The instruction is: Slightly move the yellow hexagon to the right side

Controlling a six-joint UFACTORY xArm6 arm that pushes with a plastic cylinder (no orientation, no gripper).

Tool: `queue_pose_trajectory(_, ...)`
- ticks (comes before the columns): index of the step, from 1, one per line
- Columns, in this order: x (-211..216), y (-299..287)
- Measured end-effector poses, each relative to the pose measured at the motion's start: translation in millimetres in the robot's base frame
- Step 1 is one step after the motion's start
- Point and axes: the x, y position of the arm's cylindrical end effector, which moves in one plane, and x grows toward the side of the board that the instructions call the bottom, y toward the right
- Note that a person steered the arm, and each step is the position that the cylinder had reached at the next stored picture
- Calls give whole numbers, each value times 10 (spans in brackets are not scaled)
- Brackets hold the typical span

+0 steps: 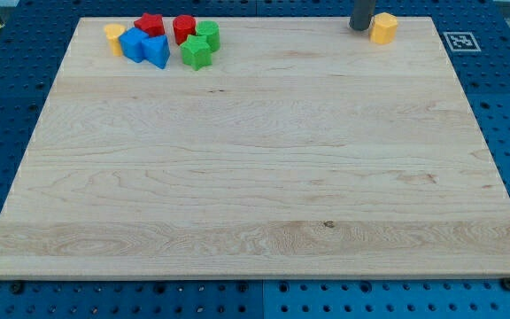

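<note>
The yellow hexagon (383, 27) lies at the view's top right, close to the board's top edge. My tip (360, 27) is the lower end of a dark rod that comes down from the view's top edge. It stands just left of the yellow hexagon, touching it or nearly so.
A cluster sits at the view's top left: a small yellow block (114, 38), two blue blocks (135, 43) (158, 50), a red star-like block (150, 25), a red block (183, 28), two green blocks (207, 35) (196, 53). The wooden board (255, 177) lies on a blue pegboard. A marker tag (460, 41) sits beyond the board's right corner.
</note>
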Motion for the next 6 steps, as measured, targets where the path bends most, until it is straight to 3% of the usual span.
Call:
queue_pose_trajectory(1, 28, -223)
queue_pose_trajectory(6, 168, 250)
